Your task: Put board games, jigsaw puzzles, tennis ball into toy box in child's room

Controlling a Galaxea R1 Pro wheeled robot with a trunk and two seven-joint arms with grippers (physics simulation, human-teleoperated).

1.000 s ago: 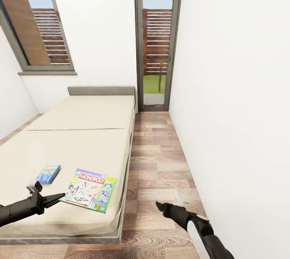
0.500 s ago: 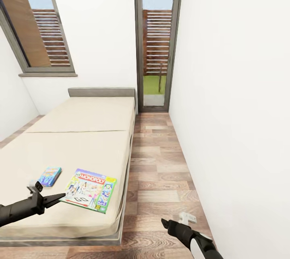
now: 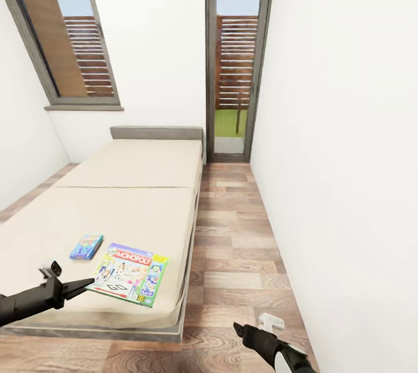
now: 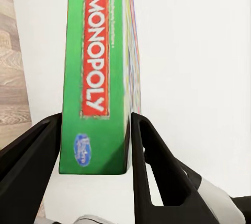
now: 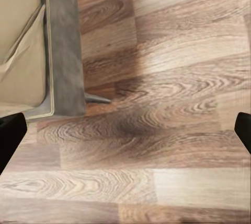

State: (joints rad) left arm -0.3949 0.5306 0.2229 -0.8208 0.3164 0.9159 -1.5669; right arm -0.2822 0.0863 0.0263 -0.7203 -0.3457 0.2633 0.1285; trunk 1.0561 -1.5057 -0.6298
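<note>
You are standing at the foot of the bed [image 3: 128,187] in the child's room, with plain white walls and a wood-plank floor [image 3: 238,245] running along the bed's right side toward a tall window.

Your left claw [image 3: 81,286] is grasping the Monopoly board game [image 3: 130,273] by its near edge. In the left wrist view the green box edge [image 4: 97,78] is sitting between the two black fingers [image 4: 151,161], only partway into the claw. In the head view the box is lying over the near right corner of the mattress; whether it is resting on the mattress or just off it, you cannot tell.

The small blue board game [image 3: 86,246] is lying flat on the mattress, just beyond and to the left of the Monopoly box, apart from it.

Your right claw [image 3: 239,326] is hanging low over the floor beside the bed. In the right wrist view its dark fingertips [image 5: 10,135] are spread wide at the frame edges with bare planks between them, so it is released and carrying nothing.

To do this step well, you are probably best keeping the box level as you are lifting, since a wide flat box held by one edge is likely to droop or twist. Clear the mattress before you are turning toward the desk.
</note>
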